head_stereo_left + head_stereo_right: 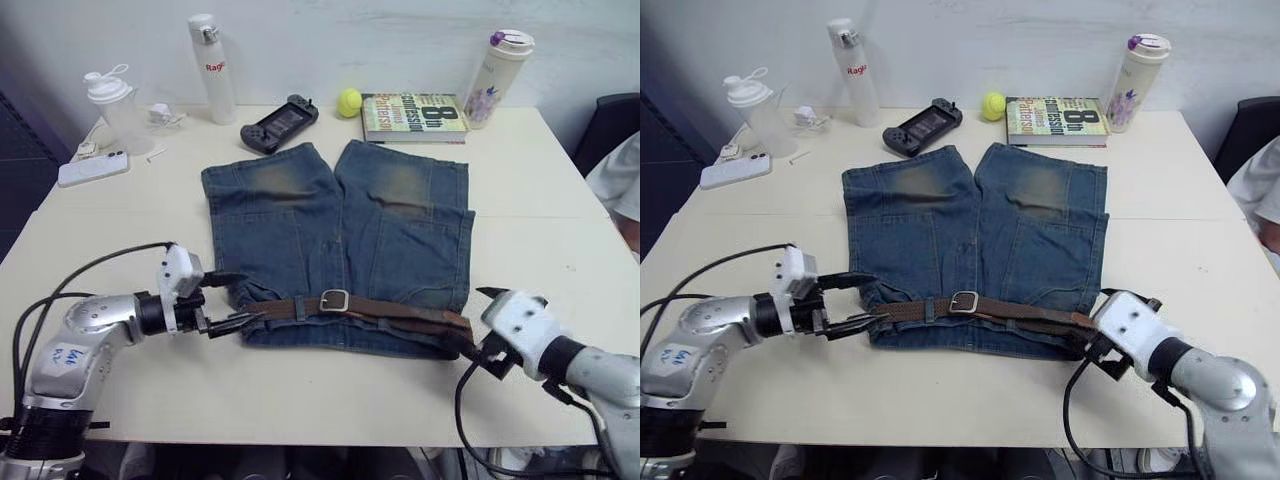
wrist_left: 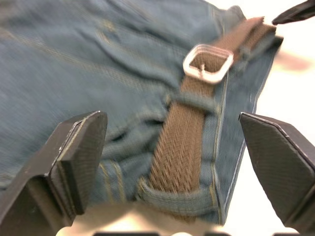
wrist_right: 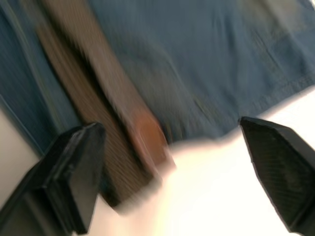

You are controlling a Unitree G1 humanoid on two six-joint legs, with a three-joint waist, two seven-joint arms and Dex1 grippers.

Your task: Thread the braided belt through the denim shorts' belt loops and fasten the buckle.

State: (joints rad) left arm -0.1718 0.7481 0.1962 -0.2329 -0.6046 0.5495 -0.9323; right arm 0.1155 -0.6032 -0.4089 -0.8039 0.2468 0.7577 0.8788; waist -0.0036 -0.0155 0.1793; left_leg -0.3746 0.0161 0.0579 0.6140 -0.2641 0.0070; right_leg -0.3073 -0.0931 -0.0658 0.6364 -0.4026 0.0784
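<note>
The denim shorts [image 1: 335,245] lie flat mid-table, waistband toward me. The braided belt [image 1: 400,311] runs along the waistband under the belt loops [image 2: 189,102], and its silver buckle [image 1: 333,301] sits near the waistband's middle. In the left wrist view the strap passes under two denim loops with the buckle [image 2: 207,62] beyond. My left gripper [image 1: 232,298] stands open at the waistband's left end, a finger on each side of it. Open too, my right gripper [image 1: 1102,330] hangs at the waistband's right end, beside the belt's brown tip [image 3: 147,137].
Along the table's far edge stand a shaker bottle [image 1: 112,105], a white bottle [image 1: 213,66], a game controller [image 1: 279,123], a yellow ball [image 1: 349,102], a book [image 1: 414,117] and a tumbler [image 1: 497,76]. A phone [image 1: 92,168] lies far left. A person's sleeve [image 1: 620,175] shows at right.
</note>
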